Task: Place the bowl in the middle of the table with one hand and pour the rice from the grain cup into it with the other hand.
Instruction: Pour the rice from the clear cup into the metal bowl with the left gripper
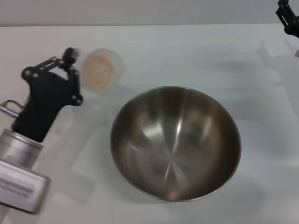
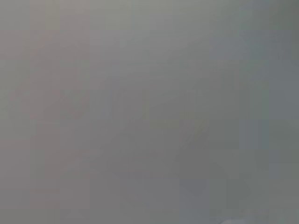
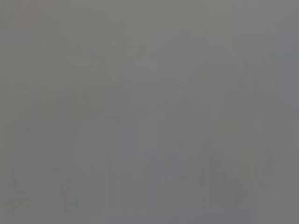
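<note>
My large round stainless-steel bowl [image 1: 175,142] sits mouth-up near the middle of the plain white tabletop [image 1: 201,51], ready to receive. My left tool [image 1: 70,70] grips the small clear plastic grain cup [image 1: 102,70], which holds pale beige rice [image 1: 97,72], by its rim. The cup's axis looks upright. My right tool [image 1: 288,16] is parked at the far right edge.

Head view steeply down, close over the table [image 1: 196,51]; both wrist views featureless grey, nothing visibly shared.
</note>
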Controlling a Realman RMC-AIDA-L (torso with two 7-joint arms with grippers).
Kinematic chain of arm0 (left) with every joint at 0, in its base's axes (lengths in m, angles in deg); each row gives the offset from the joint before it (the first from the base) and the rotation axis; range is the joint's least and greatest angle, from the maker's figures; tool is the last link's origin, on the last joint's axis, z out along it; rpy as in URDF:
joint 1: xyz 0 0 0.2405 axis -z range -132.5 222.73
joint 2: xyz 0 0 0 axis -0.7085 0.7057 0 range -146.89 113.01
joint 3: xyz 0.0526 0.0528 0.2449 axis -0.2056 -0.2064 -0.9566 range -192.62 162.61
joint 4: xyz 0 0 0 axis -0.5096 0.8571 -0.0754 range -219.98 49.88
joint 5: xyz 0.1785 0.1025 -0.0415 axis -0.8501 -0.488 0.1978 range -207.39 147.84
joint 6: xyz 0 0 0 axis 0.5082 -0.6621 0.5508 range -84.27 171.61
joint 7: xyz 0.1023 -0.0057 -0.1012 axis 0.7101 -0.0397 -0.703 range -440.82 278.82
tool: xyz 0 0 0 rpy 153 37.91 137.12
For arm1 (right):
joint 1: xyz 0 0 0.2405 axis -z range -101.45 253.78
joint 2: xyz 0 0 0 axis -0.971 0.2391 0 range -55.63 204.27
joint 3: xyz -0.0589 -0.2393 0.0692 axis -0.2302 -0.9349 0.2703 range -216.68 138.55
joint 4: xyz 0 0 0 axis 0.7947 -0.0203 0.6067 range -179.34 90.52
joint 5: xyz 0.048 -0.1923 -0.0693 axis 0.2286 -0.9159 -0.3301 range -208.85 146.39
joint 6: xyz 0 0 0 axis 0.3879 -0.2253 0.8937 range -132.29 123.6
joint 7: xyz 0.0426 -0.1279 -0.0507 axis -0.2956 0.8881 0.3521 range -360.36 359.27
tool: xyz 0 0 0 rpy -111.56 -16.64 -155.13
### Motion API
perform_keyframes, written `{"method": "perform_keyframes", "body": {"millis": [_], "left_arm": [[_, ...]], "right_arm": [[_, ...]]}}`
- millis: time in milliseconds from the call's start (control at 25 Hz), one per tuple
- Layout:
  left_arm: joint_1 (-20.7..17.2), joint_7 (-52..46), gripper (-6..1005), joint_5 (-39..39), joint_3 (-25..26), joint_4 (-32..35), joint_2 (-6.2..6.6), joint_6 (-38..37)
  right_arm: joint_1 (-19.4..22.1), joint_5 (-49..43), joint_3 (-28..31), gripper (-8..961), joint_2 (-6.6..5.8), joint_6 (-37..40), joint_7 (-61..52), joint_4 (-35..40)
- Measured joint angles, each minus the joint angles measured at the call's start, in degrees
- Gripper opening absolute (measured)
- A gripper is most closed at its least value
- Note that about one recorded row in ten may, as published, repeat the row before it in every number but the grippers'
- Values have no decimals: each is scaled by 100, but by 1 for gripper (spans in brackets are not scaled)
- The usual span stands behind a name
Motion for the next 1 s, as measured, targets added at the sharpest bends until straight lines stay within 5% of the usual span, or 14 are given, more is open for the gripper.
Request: {"method": "perform_keyframes", "body": {"millis": [320, 1000], "left_arm": [[270, 2681, 21, -948, -214, 155, 3, -225], [319, 5578, 20, -1519, -221, 303, 1, -123]], "right_arm": [[-84, 8, 60, 759, -31, 0, 5, 0], [-112, -6, 61, 760, -80, -40, 25, 0]]}}
